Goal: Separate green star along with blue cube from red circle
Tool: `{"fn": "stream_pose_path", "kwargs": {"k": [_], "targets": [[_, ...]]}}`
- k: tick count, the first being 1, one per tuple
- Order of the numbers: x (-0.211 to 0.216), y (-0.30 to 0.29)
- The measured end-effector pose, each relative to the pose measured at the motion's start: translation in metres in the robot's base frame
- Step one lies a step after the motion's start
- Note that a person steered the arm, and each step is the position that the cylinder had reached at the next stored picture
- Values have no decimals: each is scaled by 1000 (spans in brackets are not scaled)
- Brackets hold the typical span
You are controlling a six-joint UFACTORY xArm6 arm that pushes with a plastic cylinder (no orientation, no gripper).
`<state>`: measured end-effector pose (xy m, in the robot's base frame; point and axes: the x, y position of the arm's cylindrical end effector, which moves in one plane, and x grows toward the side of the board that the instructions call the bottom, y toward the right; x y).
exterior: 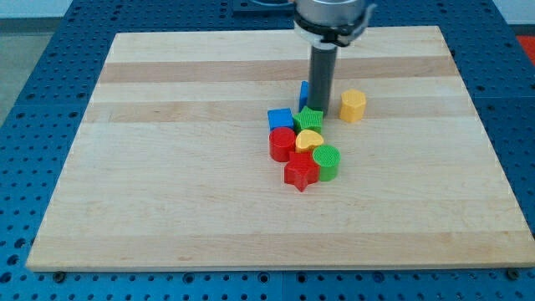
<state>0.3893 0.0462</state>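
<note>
The green star [310, 120] and the blue cube [280, 118] sit side by side near the board's middle. The red circle [282, 145] lies just below the blue cube and touches it. My tip [323, 114] stands at the green star's upper right edge, touching or almost touching it. A second blue block [303, 93] is partly hidden behind the rod on its left.
A yellow heart [309, 140] lies below the green star, next to the red circle. A red star [301, 173] and a green circle [328, 162] close the cluster at the bottom. A yellow hexagon [353, 105] stands apart to the rod's right.
</note>
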Motion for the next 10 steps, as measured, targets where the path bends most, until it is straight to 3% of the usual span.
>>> {"fn": "stream_pose_path", "kwargs": {"k": [1,2,3,4,6,8,10], "targets": [[5,2],[49,59],[63,73],[76,56],[52,-21],[32,-60],[47,-103]]}}
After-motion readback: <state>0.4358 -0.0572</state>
